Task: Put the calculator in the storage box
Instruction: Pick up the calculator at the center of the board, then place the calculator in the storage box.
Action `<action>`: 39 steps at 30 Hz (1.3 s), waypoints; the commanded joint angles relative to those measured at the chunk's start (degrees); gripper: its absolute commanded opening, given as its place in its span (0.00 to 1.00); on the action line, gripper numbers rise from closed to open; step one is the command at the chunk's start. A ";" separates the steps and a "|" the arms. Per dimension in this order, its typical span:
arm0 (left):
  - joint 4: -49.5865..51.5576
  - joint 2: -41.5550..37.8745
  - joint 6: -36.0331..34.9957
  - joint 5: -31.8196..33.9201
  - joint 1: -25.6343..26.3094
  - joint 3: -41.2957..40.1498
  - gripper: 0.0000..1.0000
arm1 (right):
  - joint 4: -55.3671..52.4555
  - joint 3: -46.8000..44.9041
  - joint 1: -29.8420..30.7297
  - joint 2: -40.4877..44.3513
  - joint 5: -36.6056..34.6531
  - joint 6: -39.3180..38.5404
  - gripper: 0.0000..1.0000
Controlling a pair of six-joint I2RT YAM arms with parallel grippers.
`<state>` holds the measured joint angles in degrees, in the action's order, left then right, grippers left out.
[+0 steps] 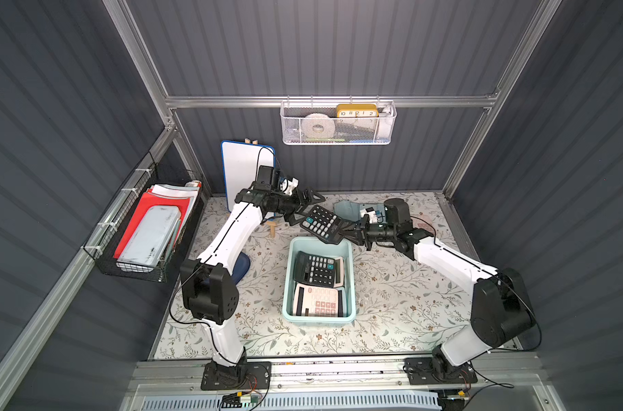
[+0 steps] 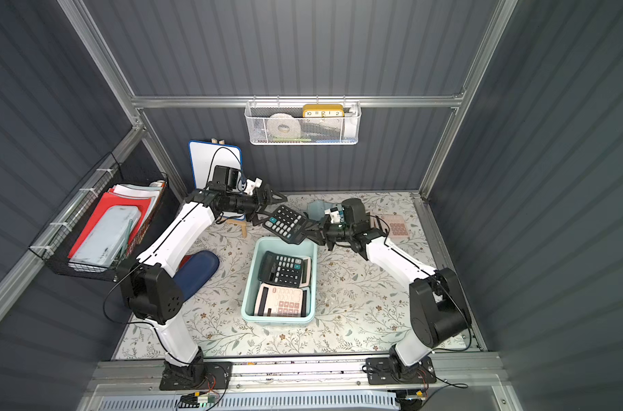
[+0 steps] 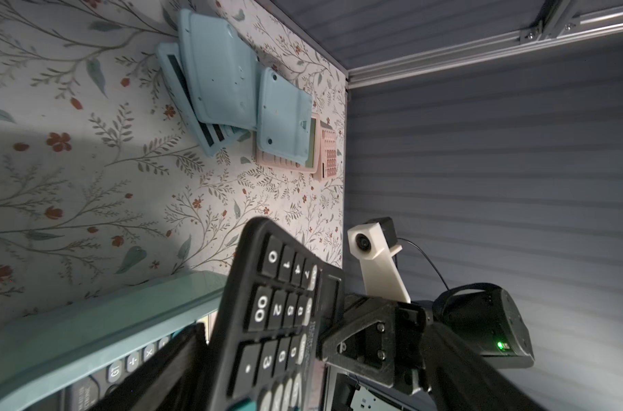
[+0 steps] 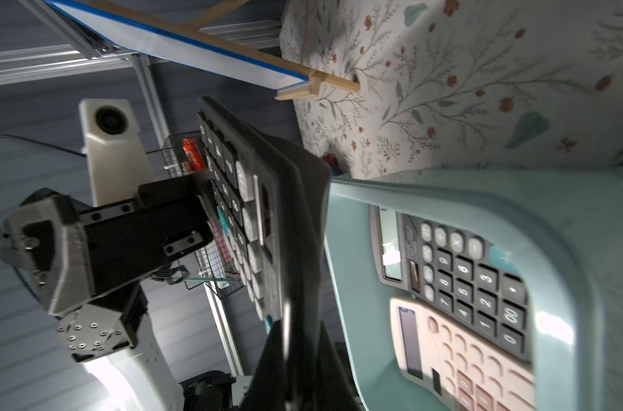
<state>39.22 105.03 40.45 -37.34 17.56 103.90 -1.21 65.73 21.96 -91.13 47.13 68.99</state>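
Note:
A black calculator (image 1: 322,222) (image 2: 285,223) hangs tilted in the air over the far rim of the mint-green storage box (image 1: 288,284) (image 2: 247,284). My right gripper (image 1: 343,231) (image 4: 295,338) is shut on its right-hand edge. My left gripper (image 1: 304,209) (image 2: 267,209) is open, its fingers spread on either side of the calculator's left end (image 3: 278,320). Inside the box lie a second black calculator (image 1: 315,268) (image 4: 473,270) and a pale pink one (image 1: 317,302).
Blue calculators (image 1: 345,208) (image 3: 224,82) and a pink one (image 2: 397,224) lie at the back right. A whiteboard on a wooden easel (image 1: 242,167) stands at the back left. A dark blue case (image 2: 197,270) lies left of the box. Wire baskets (image 1: 149,231) (image 1: 338,124) hang on the walls.

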 commanded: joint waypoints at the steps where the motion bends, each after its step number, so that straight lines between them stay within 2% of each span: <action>1: 8.31 -2.95 -3.65 8.03 -1.09 2.74 0.99 | -13.14 3.69 0.19 1.61 2.79 -10.89 0.00; 5: 10.36 -4.46 -4.12 13.38 -1.91 2.19 0.99 | -26.02 8.91 0.15 -0.34 3.53 -19.73 0.00; 8: 10.89 -4.47 -4.41 15.51 -2.18 2.27 1.00 | -36.46 14.02 1.12 -3.25 2.65 -27.02 0.00; 11: 11.08 -4.27 -4.59 15.79 -2.18 2.36 0.99 | -41.34 16.85 2.13 -5.33 1.70 -30.56 0.00; 18: 11.05 -3.96 -4.63 15.92 -2.25 2.19 0.99 | -46.95 20.79 4.43 -9.33 -2.39 -33.48 0.00; 28: 10.22 -3.74 -4.50 14.93 -2.27 1.84 0.99 | -50.87 27.67 7.80 -15.58 -10.15 -33.20 0.00; 36: 9.90 -3.61 -4.38 14.40 -2.29 1.75 1.00 | -56.69 30.68 8.20 -16.97 -13.20 -35.76 0.00; 37: 9.83 -3.53 -4.41 14.40 -2.27 1.75 1.00 | -57.65 31.08 8.24 -16.97 -13.61 -36.21 0.06; 39: 9.82 -3.40 -4.45 14.40 -2.27 1.91 0.99 | -58.74 32.00 8.20 -16.75 -14.83 -36.76 0.25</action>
<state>48.88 101.97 37.43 -22.06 15.38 105.06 -56.36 94.98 30.04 -108.16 34.22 34.48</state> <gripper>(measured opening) 0.994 0.201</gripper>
